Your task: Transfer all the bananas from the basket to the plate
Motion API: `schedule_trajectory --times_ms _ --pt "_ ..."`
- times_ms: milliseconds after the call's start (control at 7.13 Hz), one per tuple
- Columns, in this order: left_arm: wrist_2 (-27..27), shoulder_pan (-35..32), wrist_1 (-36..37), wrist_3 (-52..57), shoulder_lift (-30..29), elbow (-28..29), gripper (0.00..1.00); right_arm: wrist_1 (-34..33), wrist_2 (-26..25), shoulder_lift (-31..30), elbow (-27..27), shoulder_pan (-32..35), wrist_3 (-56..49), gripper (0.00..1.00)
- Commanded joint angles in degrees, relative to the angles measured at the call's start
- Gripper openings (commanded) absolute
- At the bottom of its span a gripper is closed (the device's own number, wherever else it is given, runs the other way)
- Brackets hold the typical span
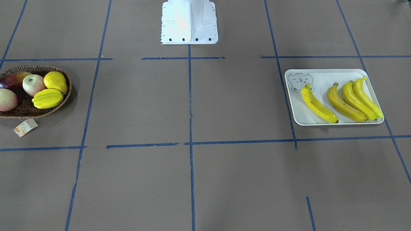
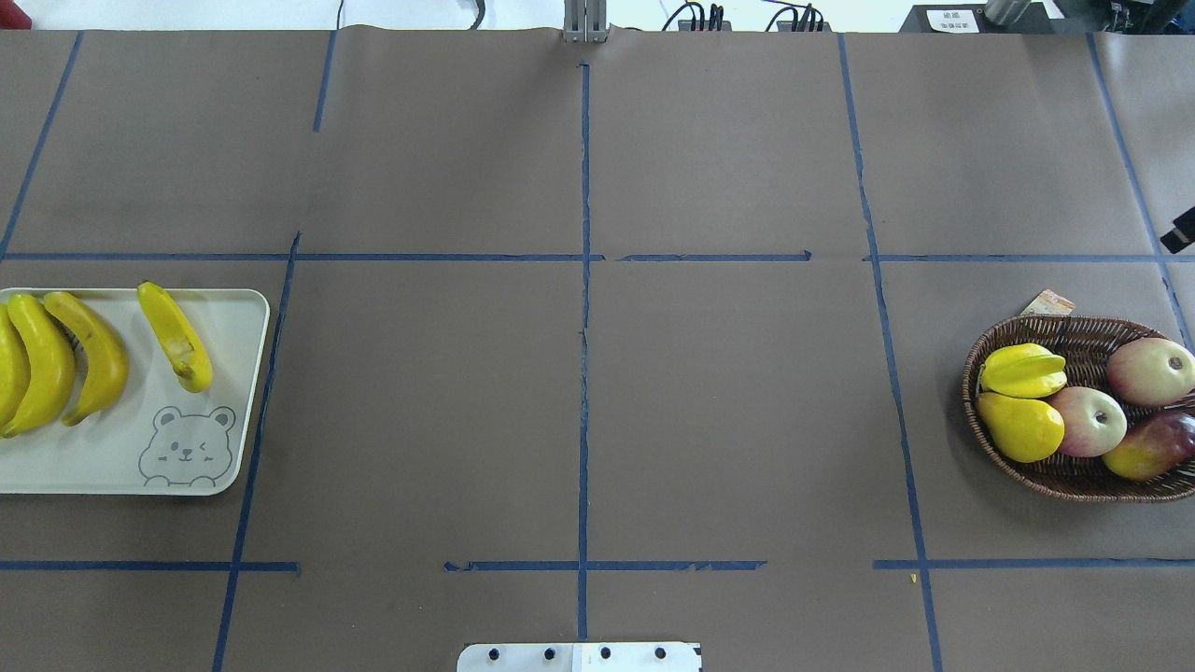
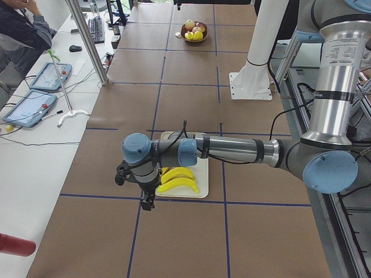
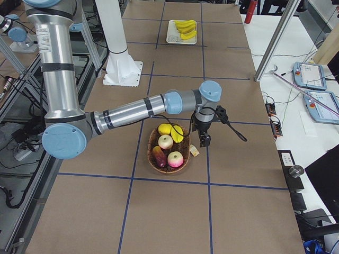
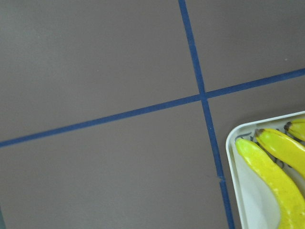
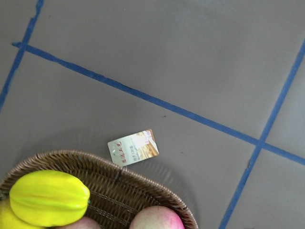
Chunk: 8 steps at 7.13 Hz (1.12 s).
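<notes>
All 4 bananas [image 1: 342, 103] on plate [image 1: 321, 73], side by side. Basket [image 1: 22, 106] holds only other fruit, so task looks done imo. Left tool [image 3: 147, 202] near plate, right tool [image 4: 204, 142] near basket; grip state can't tell.

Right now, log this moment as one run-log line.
bananas: four on plate | basket: none, other fruit only | left tool: beside plate, state unclear | right tool: by basket, state unclear

The left arm [image 3: 232, 149] and right arm [image 4: 132, 111] stretch out level, left hand [image 3: 146, 202] and right hand [image 4: 204, 141] pointing down, finger spacing unclear.
</notes>
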Motion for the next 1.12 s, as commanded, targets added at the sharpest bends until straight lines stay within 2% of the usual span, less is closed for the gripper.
schedule_trajectory --times_ms 0,140,421,701,982 --pt "-0.29 -0.07 -1.21 -7.12 3.63 -4.39 1.0 0.15 1.35 -6.79 -1.66 7.4 -1.66 0.99" --pt "0.23 -0.07 -4.62 -7.21 4.0 -3.71 1.0 0.24 1.27 -10.38 -1.67 7.87 -1.31 0.99" --pt "-0.29 0.19 -8.68 -7.21 6.99 -3.79 1.0 0.41 0.83 -13.66 -2.19 10.76 -1.22 0.99" --pt "-0.37 0.28 -12.63 -7.21 8.3 -3.62 1.0 9.25 0.91 -14.28 -5.87 10.77 0.78 0.99" --pt "-1.85 0.46 -12.65 -7.21 8.22 -4.31 1.0 10.96 0.92 -13.58 -2.74 10.77 7.9 0.99"
